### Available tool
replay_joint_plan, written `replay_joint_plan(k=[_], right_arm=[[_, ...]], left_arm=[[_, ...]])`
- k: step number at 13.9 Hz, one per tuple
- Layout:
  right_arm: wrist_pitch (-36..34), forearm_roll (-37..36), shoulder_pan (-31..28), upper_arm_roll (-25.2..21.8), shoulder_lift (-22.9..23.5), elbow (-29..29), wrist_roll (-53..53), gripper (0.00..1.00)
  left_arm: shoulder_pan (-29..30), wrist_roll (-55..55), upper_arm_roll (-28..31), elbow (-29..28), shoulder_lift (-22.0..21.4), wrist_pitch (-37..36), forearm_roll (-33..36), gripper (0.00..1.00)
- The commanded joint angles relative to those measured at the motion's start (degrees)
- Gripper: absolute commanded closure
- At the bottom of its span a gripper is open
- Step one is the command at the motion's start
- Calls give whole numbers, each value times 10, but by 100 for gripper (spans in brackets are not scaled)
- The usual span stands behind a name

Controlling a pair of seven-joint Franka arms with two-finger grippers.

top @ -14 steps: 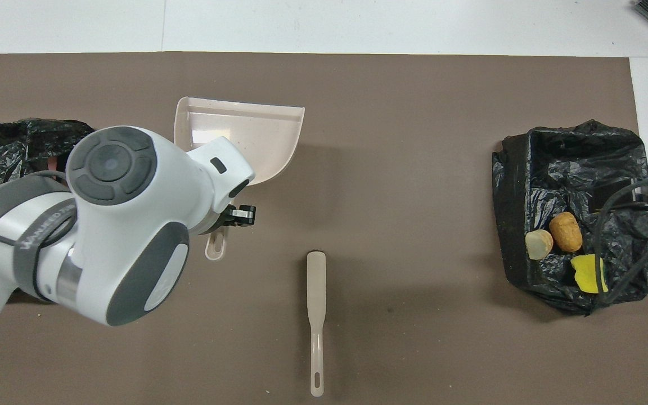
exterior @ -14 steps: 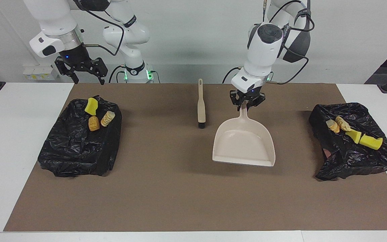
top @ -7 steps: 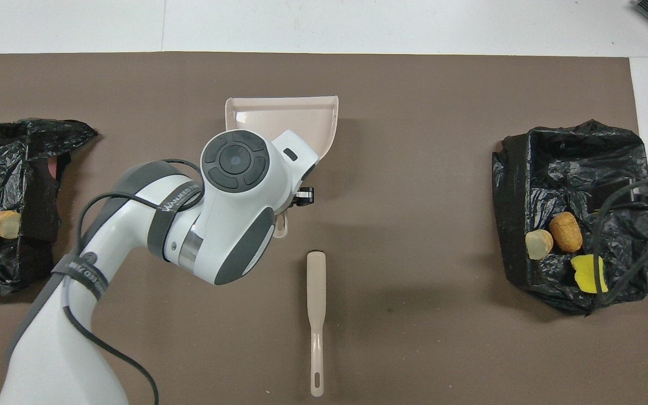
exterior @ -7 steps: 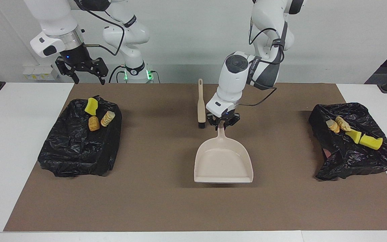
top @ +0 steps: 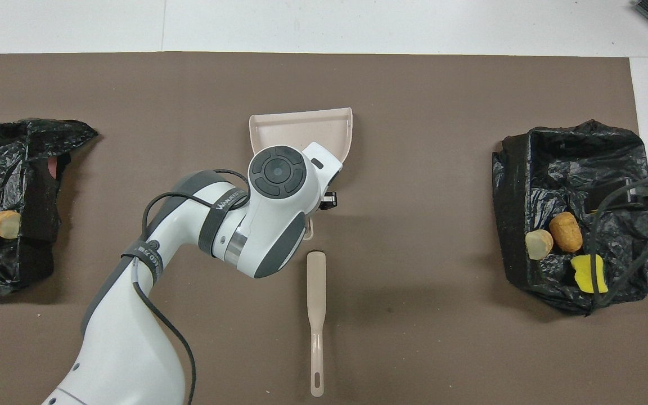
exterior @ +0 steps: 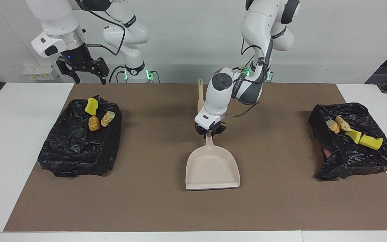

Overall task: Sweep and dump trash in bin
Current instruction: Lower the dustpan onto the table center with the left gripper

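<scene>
Beige plastic dustpan [exterior: 212, 167] sits empty mid-mat, handle pinched by the left gripper [exterior: 209, 131], probably for setting down; right gripper [exterior: 85, 71] waits, unclenched.

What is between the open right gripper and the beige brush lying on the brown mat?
Nothing visible: bare brown mat separates the right gripper from the beige brush; the left gripper holds the beige plastic dustpan beside it.

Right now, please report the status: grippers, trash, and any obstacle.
Left gripper shut on beige plastic dustpan, mid-mat. Right gripper open, waiting above black bag-lined bin. Yellow and tan trash scraps on bins. Beige brush untouched; nothing blocking.
</scene>
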Motion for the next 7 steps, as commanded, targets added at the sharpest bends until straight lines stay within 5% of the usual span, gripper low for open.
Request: replay_joint_plan(k=[1, 2, 3, 4, 7], right_arm=[[-3, 10, -7, 3, -9, -11, -20, 0], [0, 10, -7, 3, -9, -10, -19, 0], [1, 10, -6, 4, -9, -10, -18, 0], [2, 10, -6, 4, -8, -10, -17, 0], [2, 11, -6, 4, -8, -9, -16, 0]], left_arm=[[-10, -14, 11, 34, 8, -3, 9, 85], [-14, -41, 14, 31, 4, -8, 12, 73], [-13, -47, 13, 32, 3, -9, 17, 47], [-14, -50, 15, 32, 2, -9, 16, 5], [-8, -42, 16, 31, -1, -12, 18, 0]])
